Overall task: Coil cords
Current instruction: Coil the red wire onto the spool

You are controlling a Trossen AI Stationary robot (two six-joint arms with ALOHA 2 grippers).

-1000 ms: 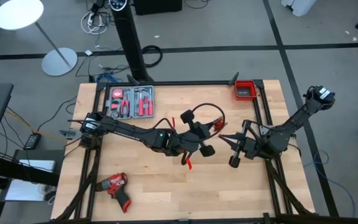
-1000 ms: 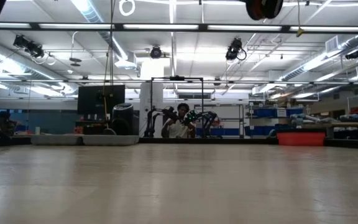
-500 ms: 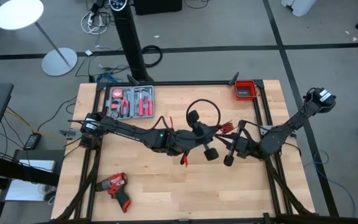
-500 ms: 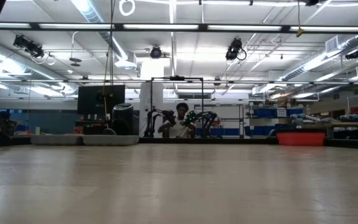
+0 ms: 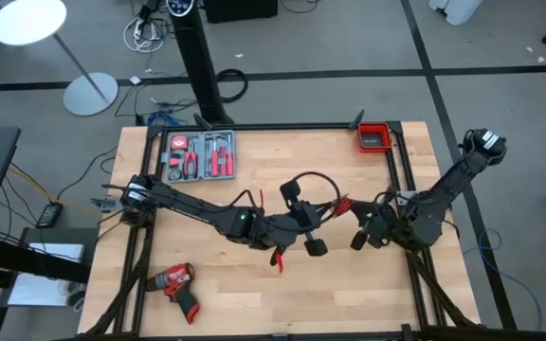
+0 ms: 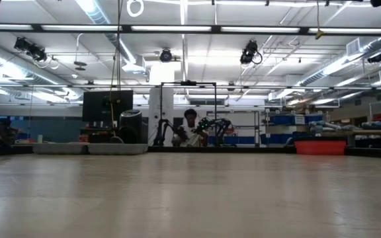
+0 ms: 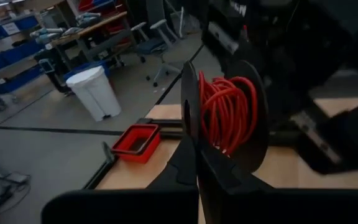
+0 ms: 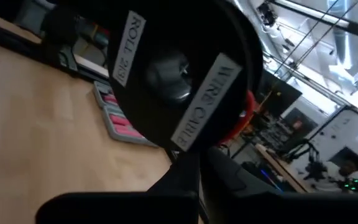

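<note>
Above the middle of the table (image 5: 254,303), between the two arms: a thin red wire (image 7: 225,115), wound in many loose turns on a small black spool (image 8: 179,81), and beside it the left arm's own black cable (image 5: 313,180) standing up in one open loop.

Left gripper (image 7: 197,165): fingers pressed together, apparently pinching the edge of one spool flange, with the red turns just beyond the fingertips. Right gripper (image 8: 194,168): also pressed together, close under the flat labelled face of the spool; not possible to say from here whether anything is pinched there.

Judging the handling:
- Red wire: very light and soft, easy to kink or to slip off the spool when tension drops. Better to hold the hard flange or hub than the turns themselves, and to keep a gentle pull while winding.
- Black cable: stiffer and springy, part of the left arm. Best not to grip it at all.
- Spool: light and smooth, probably ready to rotate or twist in a pinch on its rim.
</note>
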